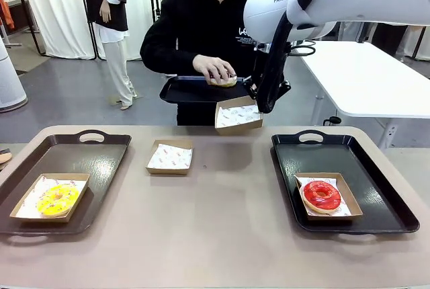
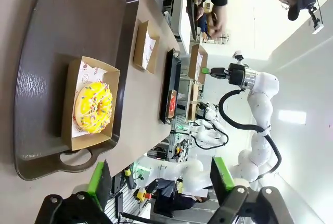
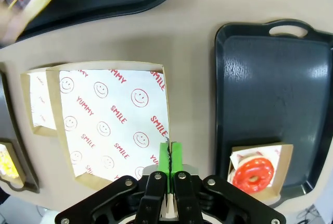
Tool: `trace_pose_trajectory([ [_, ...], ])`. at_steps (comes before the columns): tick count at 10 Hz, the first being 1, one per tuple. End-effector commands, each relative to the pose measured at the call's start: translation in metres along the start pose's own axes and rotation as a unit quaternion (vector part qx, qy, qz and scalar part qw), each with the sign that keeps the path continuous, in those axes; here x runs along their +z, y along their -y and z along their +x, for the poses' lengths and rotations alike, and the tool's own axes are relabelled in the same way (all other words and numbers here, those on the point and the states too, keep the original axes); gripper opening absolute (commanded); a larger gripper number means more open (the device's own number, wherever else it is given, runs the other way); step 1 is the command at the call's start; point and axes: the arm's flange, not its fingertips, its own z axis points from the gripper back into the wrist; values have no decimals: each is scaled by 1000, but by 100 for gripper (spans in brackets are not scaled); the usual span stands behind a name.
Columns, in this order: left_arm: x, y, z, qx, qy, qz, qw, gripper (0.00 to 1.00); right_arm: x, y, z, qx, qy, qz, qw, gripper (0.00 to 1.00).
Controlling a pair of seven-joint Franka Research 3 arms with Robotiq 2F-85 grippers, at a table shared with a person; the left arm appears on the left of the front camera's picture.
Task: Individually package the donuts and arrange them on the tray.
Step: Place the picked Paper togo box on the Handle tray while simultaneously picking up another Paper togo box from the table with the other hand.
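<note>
Two boxed donuts: the yellow donut [image 1: 58,199] is lying in a paper box [image 1: 27,210] on the left tray [image 1: 101,161], left of the centre box [image 1: 170,157] and nearer the robot; the red donut [image 1: 322,195] is lying in its own box [image 1: 349,205] on the right tray [image 1: 322,154], right of the centre box and nearer the robot.
Centre box: it is sitting unfilled on the table [image 1: 222,228] between the two trays, showing its printed liner.
Right gripper [image 3: 170,156]: it is clenching its green pads on the edge of a lifted box [image 1: 238,115], which is hanging above the table beyond the centre box and to its right, its liner reading YUMMY and SMILE.
Left gripper [image 2: 160,177]: it is hovering released, fingers spread wide with nothing between them, off the robot-side end of the left tray, left of the centre box.
Person's hand [image 1: 213,68]: it is holding up a third donut [image 1: 225,82], mostly hidden so its icing is unclear, far beyond the centre box.
Person's tray [image 1: 181,91]: it is being held up beyond the centre box, just beside the lifted box.
</note>
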Motion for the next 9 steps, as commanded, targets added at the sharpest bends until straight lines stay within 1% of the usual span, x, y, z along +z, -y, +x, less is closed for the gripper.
trace_pose_trajectory([
  [1,2,0,0,-2,2,-3,1000,100,-2,4,-5,-2,-1,-2,1000,0],
  [9,2,0,0,-2,2,-3,1000,100,-2,4,-5,-2,-1,-2,1000,0],
])
